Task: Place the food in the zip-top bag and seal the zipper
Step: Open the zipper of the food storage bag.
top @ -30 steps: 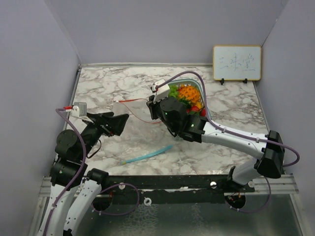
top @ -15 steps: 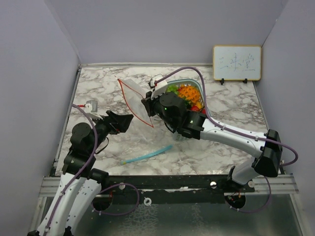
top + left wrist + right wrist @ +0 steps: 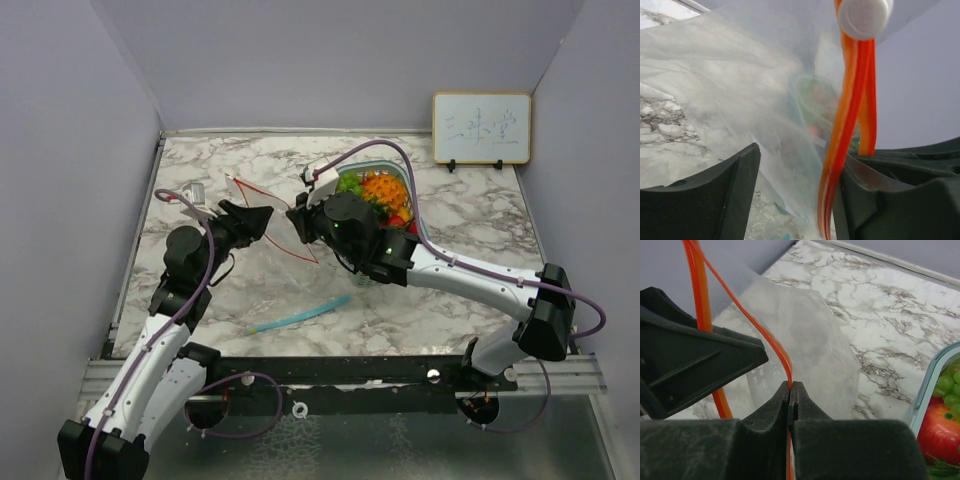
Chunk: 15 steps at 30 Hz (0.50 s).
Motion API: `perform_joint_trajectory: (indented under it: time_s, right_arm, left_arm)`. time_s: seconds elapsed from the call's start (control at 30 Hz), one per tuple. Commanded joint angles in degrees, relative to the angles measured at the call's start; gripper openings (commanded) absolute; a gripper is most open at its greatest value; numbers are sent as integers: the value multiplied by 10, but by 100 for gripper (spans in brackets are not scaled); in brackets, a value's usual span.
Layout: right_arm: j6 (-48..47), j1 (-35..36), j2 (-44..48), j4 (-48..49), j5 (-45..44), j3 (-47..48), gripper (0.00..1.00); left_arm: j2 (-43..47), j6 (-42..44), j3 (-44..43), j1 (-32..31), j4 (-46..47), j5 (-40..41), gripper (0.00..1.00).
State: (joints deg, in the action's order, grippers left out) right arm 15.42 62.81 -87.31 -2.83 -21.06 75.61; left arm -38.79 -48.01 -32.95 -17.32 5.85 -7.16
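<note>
The clear zip-top bag [image 3: 272, 243] hangs above the table, its orange zipper strip [image 3: 849, 105] running upright with a white slider [image 3: 864, 17] at the top. My right gripper [image 3: 790, 386] is shut on the zipper edge [image 3: 774, 347], seen in the top view as right gripper [image 3: 298, 222]. My left gripper [image 3: 799, 165] is open and straddles the same strip. The strip lies against its right finger [image 3: 875, 190], and the left finger stands apart. In the top view the left gripper [image 3: 260, 218] faces the right one. The food [image 3: 380, 192] sits in a container behind the right wrist, with green grapes [image 3: 951, 389] and a red fruit [image 3: 940, 432] showing.
The clear teal-rimmed container [image 3: 412, 205] stands right of centre. A light blue stick [image 3: 300, 317] lies near the front of the marble table [image 3: 470, 220]. A small whiteboard [image 3: 481, 127] leans on the back wall at right. Purple walls close in both sides.
My right gripper still holds the bag up. My left arm swung down and in toward it, and its jaws have narrowed around the zipper strip.
</note>
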Motion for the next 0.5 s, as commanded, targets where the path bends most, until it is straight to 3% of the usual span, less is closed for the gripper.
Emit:
perform_joint_trajectory:
  time_s: [0.0,0.1,0.3,0.47]
  right_arm:
    - [13,-1,24,18,10,-10,1]
    - [7,-1,27,14,-30,-11,1]
    - [-18,-19,33,15,-149,-25,1]
    - [-33,-36,36,35,-205,-48,1]
  left_arm:
    - [-39,-20,14,0,73,-3,44]
    - [-63,1,-1,0,32,-17,1]
    - [-104,141,-206,0,-296,47,0]
    - [-136,220,-323,0,-447,41,0]
